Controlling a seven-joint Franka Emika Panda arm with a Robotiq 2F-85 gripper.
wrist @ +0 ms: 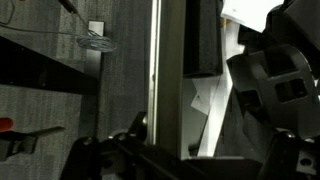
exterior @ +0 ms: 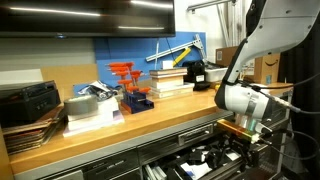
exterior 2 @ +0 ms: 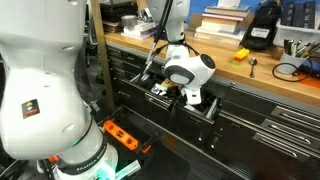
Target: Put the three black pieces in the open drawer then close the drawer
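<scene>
The wide grey drawer (exterior: 188,162) stands open below the wooden counter, with a black-and-white patterned inside; it also shows in an exterior view (exterior 2: 172,98). My gripper (exterior: 246,137) hangs over the drawer's end, fingers down at its rim, and also shows in an exterior view (exterior 2: 190,98). The wrist view looks down on the drawer's pale metal edge (wrist: 157,70) and white patches inside (wrist: 215,95). My fingers are only dark shapes at the bottom, but they are fully open. Dark shapes lie in the drawer (exterior: 214,156); I cannot tell whether they are the black pieces. A black object (exterior: 195,72) sits on the counter.
A blue block with orange-red uprights (exterior: 130,92) stands on the counter (exterior: 150,122), beside boxes and stacked books. A cardboard box (exterior: 266,68) is at the far end. Narrower grey drawers (exterior 2: 262,118) flank the open one. An orange item (exterior 2: 120,134) lies on the floor.
</scene>
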